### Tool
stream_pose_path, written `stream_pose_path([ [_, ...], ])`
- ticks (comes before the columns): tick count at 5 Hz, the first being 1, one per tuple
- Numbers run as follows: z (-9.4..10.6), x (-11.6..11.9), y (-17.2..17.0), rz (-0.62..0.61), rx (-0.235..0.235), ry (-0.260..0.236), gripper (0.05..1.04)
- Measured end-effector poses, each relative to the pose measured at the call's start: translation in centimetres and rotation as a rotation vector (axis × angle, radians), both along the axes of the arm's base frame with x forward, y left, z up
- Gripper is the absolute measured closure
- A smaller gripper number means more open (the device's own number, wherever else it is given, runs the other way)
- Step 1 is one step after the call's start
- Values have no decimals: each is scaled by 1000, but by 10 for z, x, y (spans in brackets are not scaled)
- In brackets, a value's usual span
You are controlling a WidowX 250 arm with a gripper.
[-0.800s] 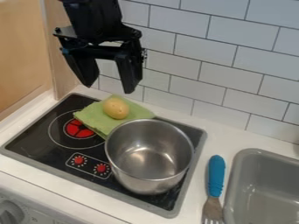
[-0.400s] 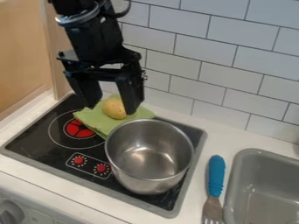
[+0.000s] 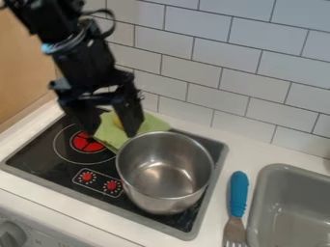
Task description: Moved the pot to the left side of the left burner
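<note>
The white tabletop (image 3: 42, 193) carries a black stove (image 3: 48, 157) and, toward its right edge, a gray sink (image 3: 290, 207). The steel pot (image 3: 164, 169), upright, stands near the stove's right edge, right of the left burner (image 3: 86, 143). The pincer (image 3: 112, 133) hangs open and empty, partly covering a green cloth (image 3: 151, 125) by the stove's back edge. A blue-handled fork (image 3: 238, 195) lies between stove and sink; a yellow potato (image 3: 118, 120) sits on the cloth, mostly hidden.
</note>
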State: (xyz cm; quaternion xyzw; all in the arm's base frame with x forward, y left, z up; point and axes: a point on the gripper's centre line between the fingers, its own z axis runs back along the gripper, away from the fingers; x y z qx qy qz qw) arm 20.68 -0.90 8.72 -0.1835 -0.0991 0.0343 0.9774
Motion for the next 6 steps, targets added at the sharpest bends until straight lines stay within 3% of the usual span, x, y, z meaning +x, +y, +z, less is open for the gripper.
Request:
stream_pose_path([
  [2, -25, 0, 9, 80, -26, 22, 85],
  [6, -61, 5, -1, 112, 4, 118, 85],
])
